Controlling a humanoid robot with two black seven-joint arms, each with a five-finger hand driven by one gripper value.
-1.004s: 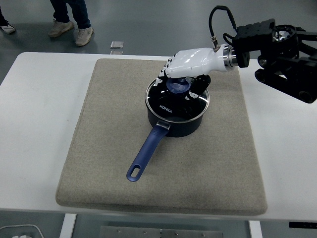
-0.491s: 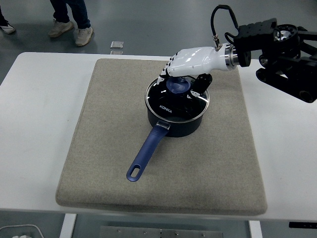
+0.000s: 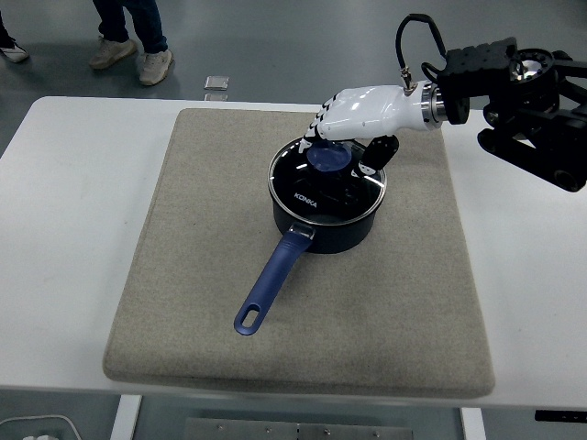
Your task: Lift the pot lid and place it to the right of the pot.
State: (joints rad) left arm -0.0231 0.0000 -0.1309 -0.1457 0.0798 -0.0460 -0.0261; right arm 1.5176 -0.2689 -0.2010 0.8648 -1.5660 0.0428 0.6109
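Reaching in from the right edge, the right hand (image 3: 353, 124) is curling its fingers (image 3: 374, 158) around the blue knob (image 3: 327, 159) of the pot lid (image 3: 327, 183), partly hiding the knob, so contact is hard to judge. That lid is sitting on the dark pot (image 3: 326, 215), mid-mat (image 3: 193, 275), long handle (image 3: 272, 278) pointing toward the near edge. Someone's feet (image 3: 128, 53) are standing beyond the table (image 3: 64, 229).

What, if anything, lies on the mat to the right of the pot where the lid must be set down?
Nothing visible does. The mat right of the pot is bare; the lid sits on the pot under the right hand.
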